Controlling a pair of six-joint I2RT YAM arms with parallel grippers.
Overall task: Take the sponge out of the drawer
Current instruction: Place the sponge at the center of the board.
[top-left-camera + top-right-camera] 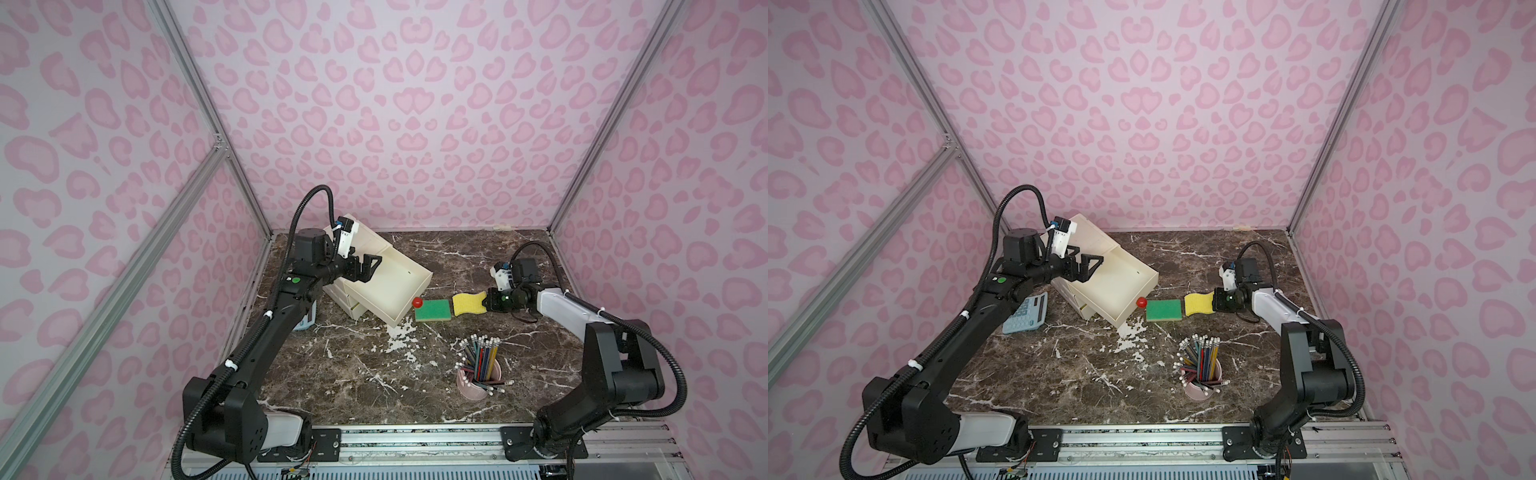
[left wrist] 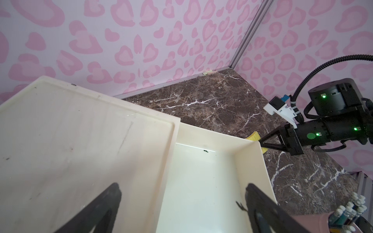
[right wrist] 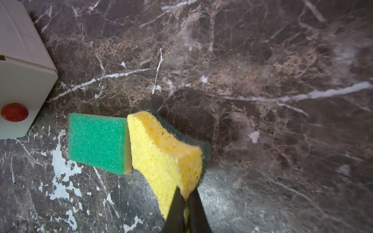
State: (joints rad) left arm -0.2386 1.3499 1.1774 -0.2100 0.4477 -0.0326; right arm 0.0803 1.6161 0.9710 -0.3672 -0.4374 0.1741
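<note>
The cream drawer (image 1: 409, 301) (image 1: 1136, 301) (image 2: 254, 171) is pulled out of its cabinet (image 2: 80, 141) and looks empty inside. Its red knob (image 1: 417, 302) (image 3: 14, 112) faces the table's middle. My right gripper (image 1: 487, 305) (image 1: 1214, 303) (image 3: 186, 193) is shut on one end of a yellow sponge (image 1: 468, 304) (image 1: 1199, 304) (image 3: 161, 149), outside the drawer and low over the marble. The sponge's far end touches a green sponge (image 1: 432, 310) (image 1: 1163, 310) (image 3: 96, 141) lying flat by the knob. My left gripper (image 1: 368, 270) (image 1: 1086, 266) (image 2: 182, 187) hangs open over the drawer, holding nothing.
A pink cup of pencils (image 1: 478, 374) (image 1: 1202, 374) stands near the front right. A blue calculator (image 1: 1025, 318) lies left of the cabinet, under my left arm. Pink patterned walls close in the back and both sides.
</note>
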